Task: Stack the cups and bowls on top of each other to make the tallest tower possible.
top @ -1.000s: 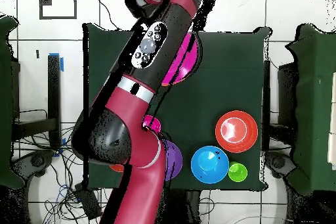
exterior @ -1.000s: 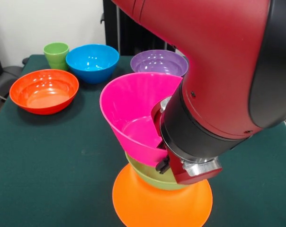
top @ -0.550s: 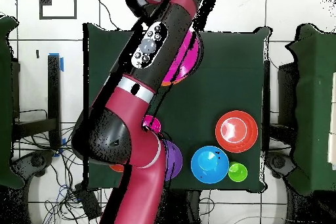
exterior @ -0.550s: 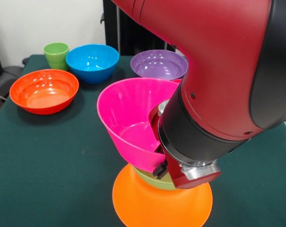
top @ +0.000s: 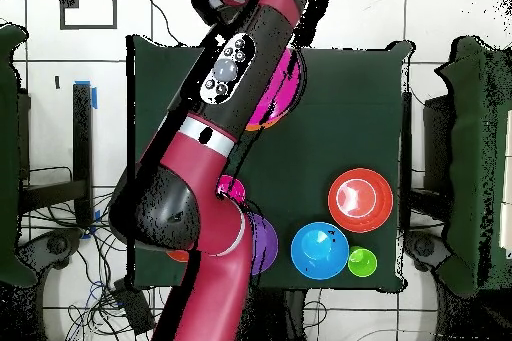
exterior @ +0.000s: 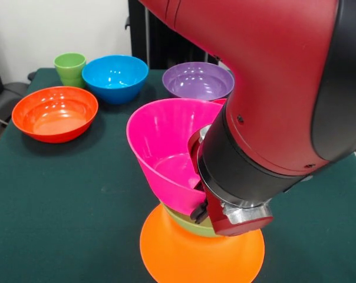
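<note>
The tower stands at the table's near edge: a large upturned orange bowl [exterior: 195,256] with a green bowl [exterior: 188,224] on it. A pink bowl [exterior: 163,147] sits tilted in the green bowl's mouth, its opening facing up and left. My gripper [exterior: 200,171] is shut on the pink bowl's right rim, mostly hidden behind the wrist. From overhead the arm covers most of the pink bowl [top: 282,92]. The light-green cup [exterior: 70,66] stands at the far left corner beside a blue bowl [exterior: 115,75].
A red-orange bowl [exterior: 54,112] lies at the left and a purple bowl [exterior: 198,79] behind the tower. Overhead, the red-orange bowl [top: 358,199], blue bowl [top: 320,250], cup [top: 361,261], purple bowl [top: 266,244] and a small magenta bowl [top: 234,189] show beside the arm.
The pink bowl has come down with the gripper, covering more of the green bowl, then shifted slightly right. The other bowls and the cup have not moved.
</note>
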Tool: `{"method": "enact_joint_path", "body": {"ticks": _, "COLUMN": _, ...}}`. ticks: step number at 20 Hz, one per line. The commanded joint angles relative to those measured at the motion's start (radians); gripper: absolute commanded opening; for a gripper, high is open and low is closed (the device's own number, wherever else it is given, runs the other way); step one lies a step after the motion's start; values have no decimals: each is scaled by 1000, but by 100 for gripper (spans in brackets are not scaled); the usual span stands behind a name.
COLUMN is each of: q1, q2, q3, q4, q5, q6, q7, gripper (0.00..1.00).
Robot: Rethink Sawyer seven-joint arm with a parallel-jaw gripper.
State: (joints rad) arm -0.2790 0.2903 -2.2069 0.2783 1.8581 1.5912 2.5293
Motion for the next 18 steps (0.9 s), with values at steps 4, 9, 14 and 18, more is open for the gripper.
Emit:
{"method": "enact_joint_path", "body": {"ticks": 4, "q1": 40, "q2": 2, "q3": 38, "q4": -62, "q5": -47, "q6": -20, "q7": 242, "gripper": 0}}
{"method": "enact_joint_path", "body": {"ticks": 9, "q1": 54, "q2": 8, "q3": 65, "q4": -50, "q5": -64, "q6": -32, "q7": 241, "gripper": 0}}
{"method": "enact_joint_path", "body": {"ticks": 14, "q1": 79, "q2": 13, "q3": 101, "q4": -25, "q5": -95, "q6": -44, "q7": 240, "gripper": 0}}
{"method": "enact_joint_path", "body": {"ticks": 18, "q1": 87, "q2": 16, "q3": 120, "q4": -13, "q5": -119, "q6": -57, "q7": 230, "gripper": 0}}
